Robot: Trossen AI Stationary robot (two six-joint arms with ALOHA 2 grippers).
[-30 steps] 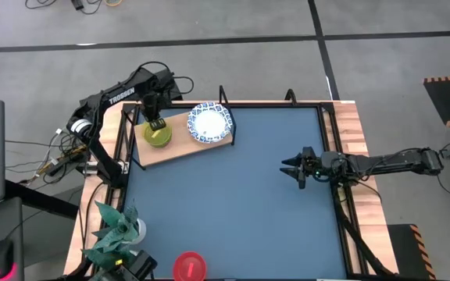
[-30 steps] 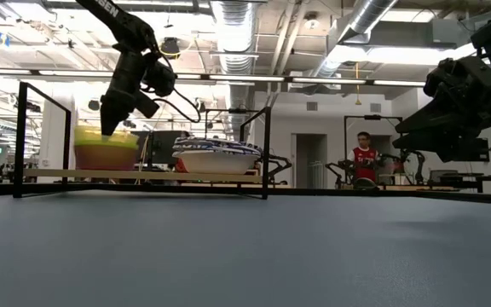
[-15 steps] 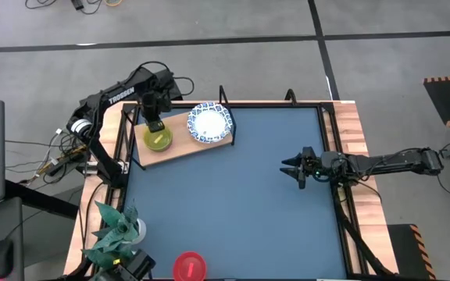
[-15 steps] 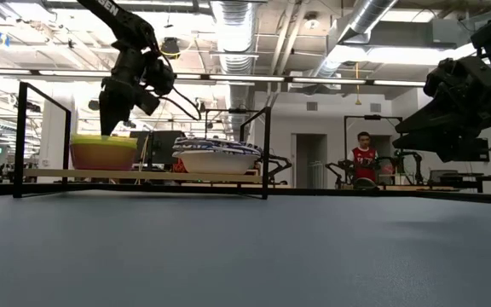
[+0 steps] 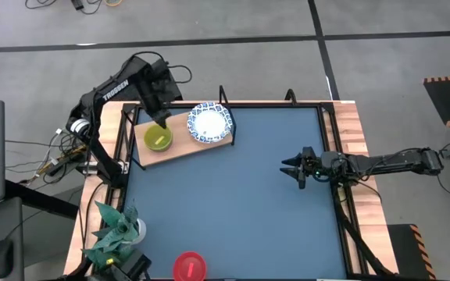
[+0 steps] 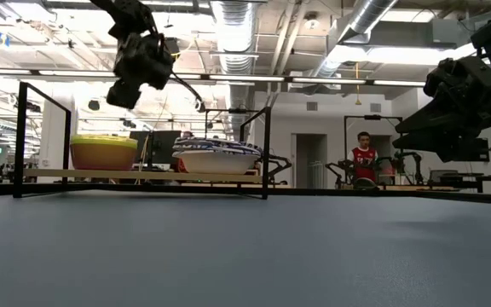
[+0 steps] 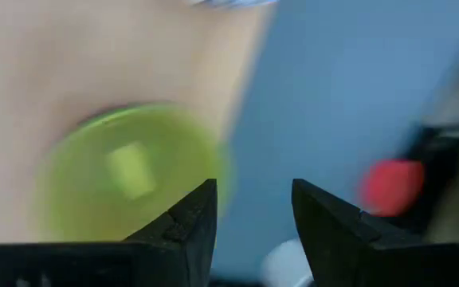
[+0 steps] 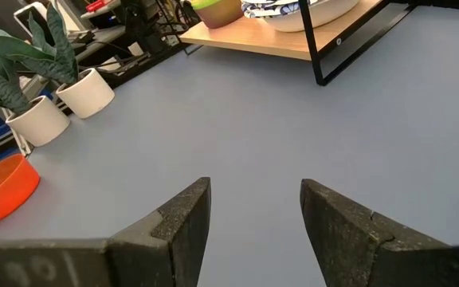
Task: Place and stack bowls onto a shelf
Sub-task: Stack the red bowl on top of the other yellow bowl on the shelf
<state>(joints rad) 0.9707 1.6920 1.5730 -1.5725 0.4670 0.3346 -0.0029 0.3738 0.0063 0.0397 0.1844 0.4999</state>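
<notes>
Light-wood shelf (image 5: 180,144) carries round yellow-green bowl (image 5: 158,138), patterned bowl (image 5: 209,122).

You have the flat light-wood shelf with black metal supports (image 5: 180,144) as your landmark, standing on the dark blue-grey tabletop (image 5: 241,203). On it rest a yellow-green bowl stack (image 5: 158,138) and, just beside, the blue-rimmed white bowls (image 5: 209,122). Well apart from the shelf sit a red bowl (image 5: 188,266) and potted green plants (image 5: 116,230).

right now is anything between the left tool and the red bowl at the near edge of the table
Nothing visible on the tabletop blocks it. The left tool, open, hangs above the green bowl on the shelf. The red bowl sits beside the plant, which crowds one side.
</notes>
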